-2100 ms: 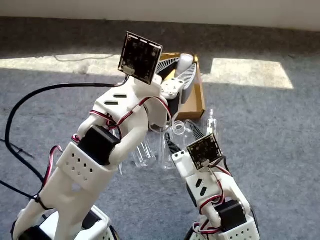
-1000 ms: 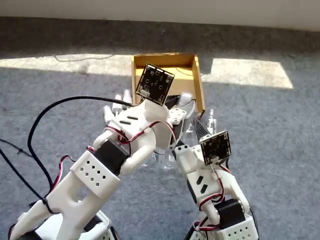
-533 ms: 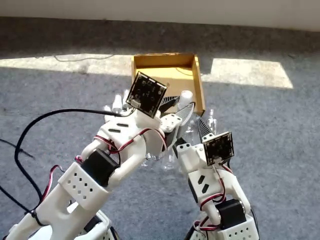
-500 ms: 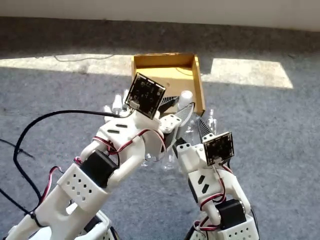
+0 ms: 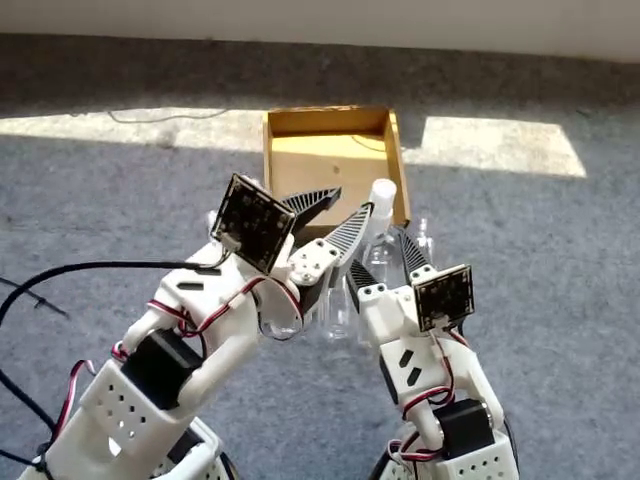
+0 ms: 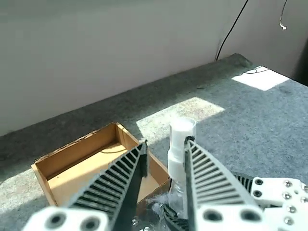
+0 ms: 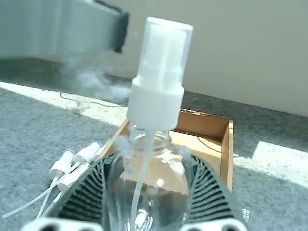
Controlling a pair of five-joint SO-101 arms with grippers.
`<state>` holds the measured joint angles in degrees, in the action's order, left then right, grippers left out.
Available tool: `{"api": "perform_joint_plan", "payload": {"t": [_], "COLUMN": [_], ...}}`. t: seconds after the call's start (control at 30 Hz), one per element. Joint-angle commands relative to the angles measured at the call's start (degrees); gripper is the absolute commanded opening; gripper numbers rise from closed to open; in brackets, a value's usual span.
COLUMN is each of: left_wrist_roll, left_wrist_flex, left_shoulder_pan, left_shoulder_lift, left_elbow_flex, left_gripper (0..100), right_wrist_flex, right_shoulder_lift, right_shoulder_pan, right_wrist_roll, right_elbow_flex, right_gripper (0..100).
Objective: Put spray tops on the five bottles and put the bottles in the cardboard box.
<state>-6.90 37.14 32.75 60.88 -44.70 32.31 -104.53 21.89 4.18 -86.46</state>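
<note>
- Now the left end effector (image 5: 352,203) has sprung open, off the white plastic spray top (image 5: 381,193).
- Right end effector (image 5: 379,260) grips the clear round bottle (image 7: 149,197), capped; likely next, the brown cardboard box (image 5: 275,125) at 12 o'clock.

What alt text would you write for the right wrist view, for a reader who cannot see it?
The right pincer holds a clear bottle, a white spray top on its neck with its tube hanging inside. Behind stands the open cardboard box on grey carpet, with loose spray tops lying nearby.
</note>
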Motion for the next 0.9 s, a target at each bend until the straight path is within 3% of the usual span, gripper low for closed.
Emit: {"api": "perform_joint_plan", "payload": {"t": [0.0,0.27,0.43,0.87], "left_wrist_roll": [0.7,0.8,5.5,5.7], "left_wrist_flex": [-0.4,-0.6,-0.4,-0.5], "left_shoulder_pan": [0.5,0.6,0.6,-6.1], "left_shoulder_lift": [2.9,-8.8,-18.7,-24.0], "left_elbow_flex": [4.4,16.1,23.0,24.0], "left_gripper": [13,13,13,13], "right_wrist_flex": [-1.4,-1.2,-1.2,-1.2], "right_shoulder_lift": [-0.7,-0.7,-0.7,-0.7], "right_shoulder_pan": [-0.7,-0.5,-0.5,-0.7], "right_wrist_roll": [-0.6,-0.5,-0.4,-0.5], "right_elbow_flex": [0.8,0.8,0.8,0.8], "right_gripper": [0.4,0.4,0.4,0.4]}}
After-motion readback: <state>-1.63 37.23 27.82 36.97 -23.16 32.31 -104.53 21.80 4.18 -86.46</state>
